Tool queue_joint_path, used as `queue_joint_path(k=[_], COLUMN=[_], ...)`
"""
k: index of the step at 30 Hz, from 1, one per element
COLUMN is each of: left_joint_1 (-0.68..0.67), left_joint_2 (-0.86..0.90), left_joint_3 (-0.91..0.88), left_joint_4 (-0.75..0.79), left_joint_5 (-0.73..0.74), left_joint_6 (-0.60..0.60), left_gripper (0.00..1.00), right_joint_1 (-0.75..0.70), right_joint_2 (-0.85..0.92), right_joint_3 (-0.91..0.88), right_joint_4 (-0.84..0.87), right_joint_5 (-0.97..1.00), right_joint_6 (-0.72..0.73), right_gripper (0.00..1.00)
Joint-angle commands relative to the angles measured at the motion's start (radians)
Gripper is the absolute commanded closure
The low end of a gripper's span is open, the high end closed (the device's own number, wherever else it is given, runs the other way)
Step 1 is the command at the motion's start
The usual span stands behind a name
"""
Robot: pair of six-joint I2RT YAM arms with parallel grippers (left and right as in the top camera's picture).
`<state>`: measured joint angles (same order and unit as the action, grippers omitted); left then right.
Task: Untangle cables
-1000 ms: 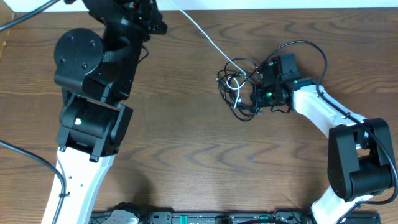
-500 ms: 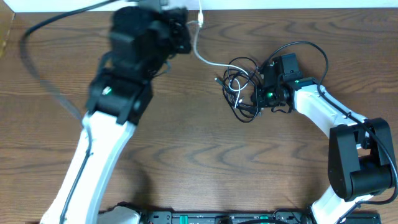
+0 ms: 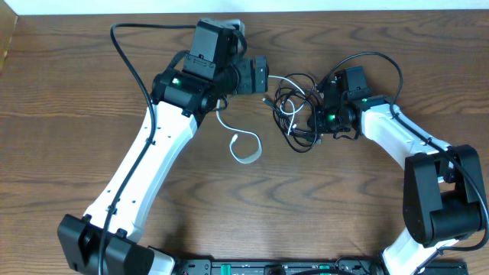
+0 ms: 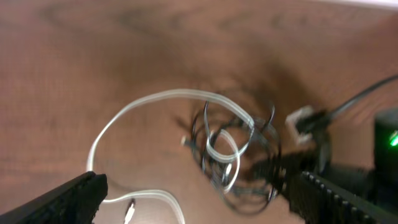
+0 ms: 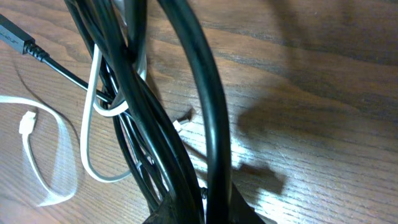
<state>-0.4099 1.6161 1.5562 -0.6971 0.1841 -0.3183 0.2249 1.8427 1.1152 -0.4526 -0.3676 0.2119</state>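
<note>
The white cable (image 3: 243,161) lies loose on the wooden table, curled in a loop below my left gripper (image 3: 263,76), with its far part still threaded through the black cable (image 3: 294,114) bundle. My left gripper (image 4: 202,199) hangs wide open above them and holds nothing. Its view shows the white cable (image 4: 155,98) arcing into the black cable (image 4: 200,140) coils. My right gripper (image 3: 325,116) is shut on the right side of the black bundle. Strands of the black cable (image 5: 211,93) rise out of its jaws, with a white cable (image 5: 87,143) loop hooked round them.
Thick black wires (image 3: 382,57) run along my left arm (image 3: 130,53) and loop above my right arm. The table's far edge (image 3: 344,11) lies close behind the bundle. A strip of equipment (image 3: 267,267) lines the front edge.
My left arm swung back from the far left to the middle and its gripper opened, letting go of the white cable, which dropped into a loop on the table. The right gripper stayed put.
</note>
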Motion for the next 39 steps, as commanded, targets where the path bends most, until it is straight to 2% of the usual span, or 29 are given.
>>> queue_joint_path(k=[1,9,16,19,23,24,26,29,39], left_joint_1=[-0.023,-0.119,-0.141,-0.140,-0.140,-0.140,-0.140,-0.141,-0.142], left_joint_2=[0.041,0.176,0.301,0.330,0.338,0.338,0.338,0.338,0.342], left_joint_3=[-0.018,-0.068,-0.068,-0.068,-0.068,-0.068,-0.068,-0.068,-0.068], left_joint_4=[-0.027,0.056,0.144,0.164,0.165,0.166,0.168,0.179,0.210], left_joint_5=[0.014,0.015,0.020,0.042,0.045,0.045,0.051,0.080,0.092], left_joint_6=[-0.038,-0.136,-0.200,-0.200,-0.200,-0.200,-0.200,-0.200,-0.165], left_gripper=[0.01,0.06,0.12,0.17,0.22,0.25,0.39,0.50,0.52], right_joint_1=[-0.001,-0.002,-0.050,-0.074,-0.092,-0.093,-0.095,-0.095,-0.094], right_joint_2=[-0.008,-0.008,-0.008,-0.008,-0.008,-0.008,-0.008,-0.008,-0.008], right_joint_3=[-0.005,-0.005,-0.005,-0.005,-0.005,-0.005,-0.005,-0.005,-0.005], right_joint_4=[0.000,0.002,0.038,0.038,0.038,0.039,0.041,0.042,0.048], right_joint_5=[-0.009,-0.015,-0.241,-0.323,-0.351,-0.349,-0.349,-0.349,-0.349], right_joint_6=[-0.011,-0.010,-0.031,-0.066,-0.076,-0.076,-0.076,-0.075,-0.075], right_gripper=[0.93,0.92,0.97,0.99,0.99,0.99,0.98,0.98,0.98])
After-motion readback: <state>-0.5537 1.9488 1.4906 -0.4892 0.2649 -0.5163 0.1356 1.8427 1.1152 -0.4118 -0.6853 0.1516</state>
